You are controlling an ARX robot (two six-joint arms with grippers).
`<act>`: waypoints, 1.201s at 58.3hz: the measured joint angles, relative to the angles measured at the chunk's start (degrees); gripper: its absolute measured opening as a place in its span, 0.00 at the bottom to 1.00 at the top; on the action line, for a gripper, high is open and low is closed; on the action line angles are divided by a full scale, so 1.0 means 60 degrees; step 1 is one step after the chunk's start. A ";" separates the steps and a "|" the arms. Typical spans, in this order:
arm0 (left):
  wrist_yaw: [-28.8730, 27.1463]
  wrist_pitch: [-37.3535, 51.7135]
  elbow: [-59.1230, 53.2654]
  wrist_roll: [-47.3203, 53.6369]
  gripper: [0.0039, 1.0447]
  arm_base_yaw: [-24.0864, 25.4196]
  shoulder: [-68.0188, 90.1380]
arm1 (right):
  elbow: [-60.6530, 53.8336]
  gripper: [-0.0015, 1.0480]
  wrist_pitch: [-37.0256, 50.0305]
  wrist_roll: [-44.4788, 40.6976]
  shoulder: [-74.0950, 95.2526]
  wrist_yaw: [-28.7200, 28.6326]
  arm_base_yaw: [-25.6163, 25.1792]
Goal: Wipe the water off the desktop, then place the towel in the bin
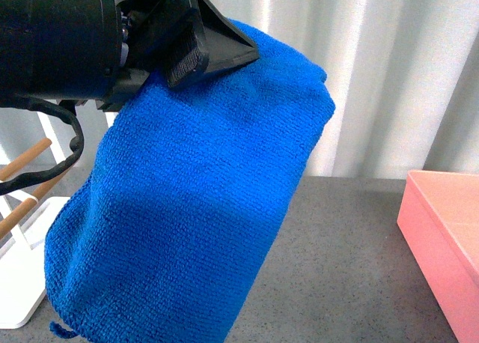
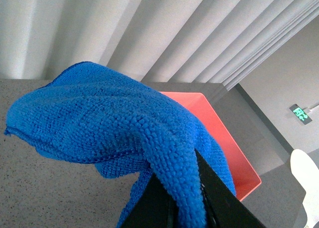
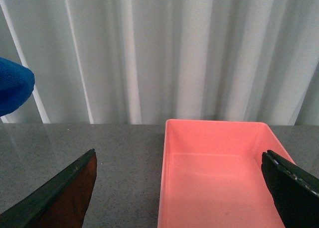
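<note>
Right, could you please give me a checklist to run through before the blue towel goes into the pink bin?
1. Grip: the left gripper is shut on the blue terry-cloth towel: ok.
2. Target: the salmon-pink rectangular plastic bin is empty and its opening is unobstructed: ok.
3. Towel above the bin: not ok; in the front view it hangs to the bin's left.
4. Other arm: the right gripper is open and holds nothing: ok.
5. Wiping done: cannot tell; no puddle shows on the dark grey speckled desktop, but the towel hides much of it.
</note>
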 joint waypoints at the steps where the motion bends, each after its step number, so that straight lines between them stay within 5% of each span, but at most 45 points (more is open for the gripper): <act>1: 0.0000 0.0000 0.0000 0.0000 0.04 0.0000 0.0000 | 0.0040 0.93 -0.0164 0.0142 0.0091 -0.0277 -0.0076; 8: -0.0029 0.0000 0.0004 0.0000 0.04 0.0000 0.0000 | 0.0623 0.93 -0.1122 0.1366 0.1898 -0.3359 -0.1086; 16: -0.0007 0.0000 0.0007 0.0007 0.04 -0.0018 0.0004 | 0.0801 0.93 0.0710 0.2707 0.4054 -0.6444 -0.1341; 26: -0.0007 0.0000 0.0007 0.0011 0.04 -0.0015 0.0004 | 0.0892 0.93 0.3723 0.3668 0.6488 -0.8593 -0.0747; 40: -0.0004 0.0000 0.0007 0.0022 0.04 -0.0015 0.0004 | 0.1337 0.93 0.7817 0.3810 1.0743 -0.7919 0.1570; 49: -0.0007 0.0000 0.0007 0.0022 0.04 -0.0015 0.0004 | 0.1800 0.93 0.8816 0.3759 1.2207 -0.7639 0.2692; 70: -0.0004 0.0000 0.0007 0.0025 0.04 -0.0015 0.0004 | 0.3319 0.93 1.0204 0.3748 1.4615 -0.7635 0.3413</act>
